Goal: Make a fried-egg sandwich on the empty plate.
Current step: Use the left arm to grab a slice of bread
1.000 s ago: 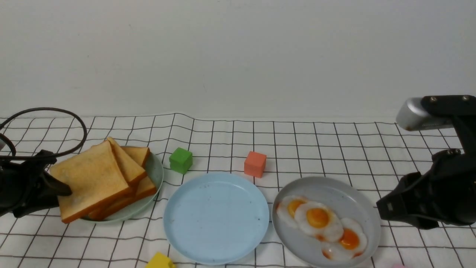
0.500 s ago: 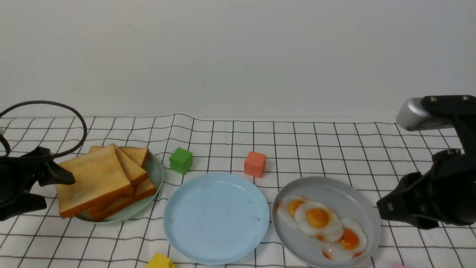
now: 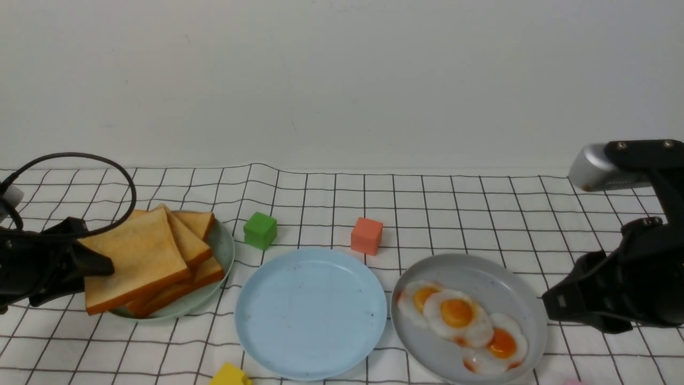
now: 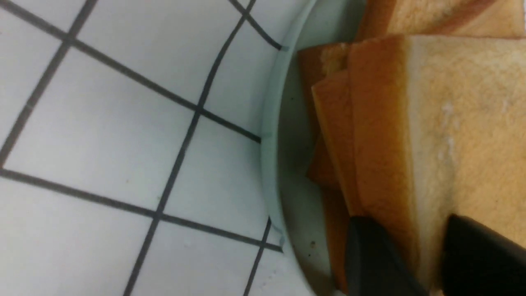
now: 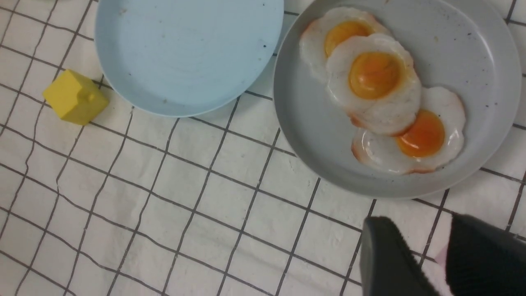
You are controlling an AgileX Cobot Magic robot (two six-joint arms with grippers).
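Viewed from the front, a white cloth with a black grid carries three plates in a row. At centre lies the light-blue plate, round, shallow-rimmed and finely speckled, its surface bare. To its left, a pale green plate holds a fanned stack of toast slices. The top slice lies tilted across the others, with one corner overhanging the rim on the robot's side. Just beside the blue plate on the right, a grey plate holds three overlapping fried eggs with orange yolks. The sandwich's parts thus lie on separate plates: toast on the left, eggs on the right.

The left gripper stands at the left edge of the top slice. In the left wrist view its two black fingers straddle that edge, one by the crust and the other over the upper face, with a narrow gap between them. Whether they actually press the bread cannot be told. The right gripper hangs well above the cloth just right of the grey plate. The right wrist view shows its fingers parted and holding nothing.

A green cube and an orange cube sit behind the blue plate, apart from each other. A yellow block lies near the plate's front left rim without touching it. A black cable loops above the left arm.
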